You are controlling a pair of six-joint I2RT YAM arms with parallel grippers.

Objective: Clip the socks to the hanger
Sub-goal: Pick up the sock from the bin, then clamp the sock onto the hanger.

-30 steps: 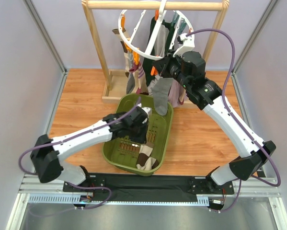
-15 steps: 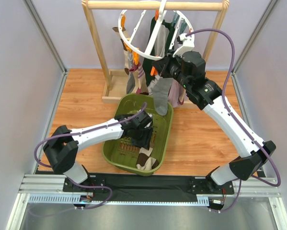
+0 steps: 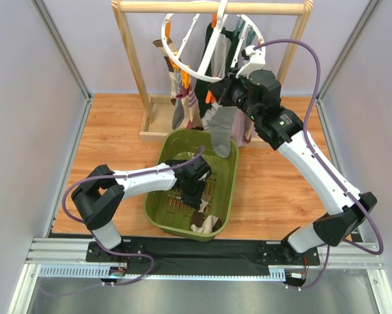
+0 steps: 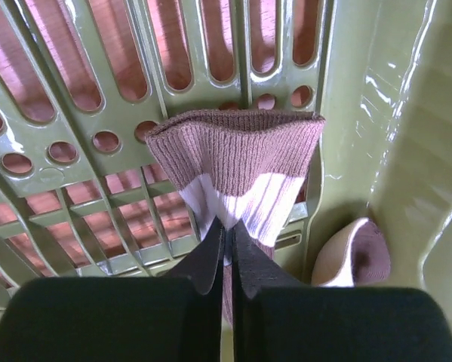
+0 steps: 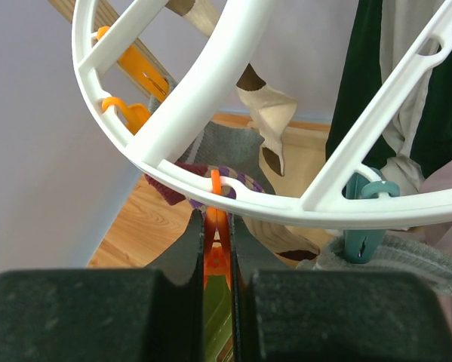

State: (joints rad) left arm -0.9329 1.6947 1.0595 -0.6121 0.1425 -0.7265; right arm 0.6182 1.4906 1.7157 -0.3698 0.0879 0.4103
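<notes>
Inside the olive slotted plastic basket (image 4: pixel 97 98), the left claw (image 4: pixel 227 226) is pinched tight on a ribbed knit sock (image 4: pixel 237 151), dusty pink at the cuff and white below, near the basket's glossy side wall. Above and behind the basket, the right claw (image 5: pixel 215 222) is closed on an orange clip (image 5: pixel 215 185) dangling from the smooth white ring-shaped hanger (image 5: pixel 210 83), where a cream-and-brown sock (image 5: pixel 275 124) hangs limp.

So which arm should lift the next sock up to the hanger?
Left. The left gripper is shut on the pink-and-white sock in the basket. The right gripper is up at the hanger, pinching an orange clip, probably to open it.
</notes>
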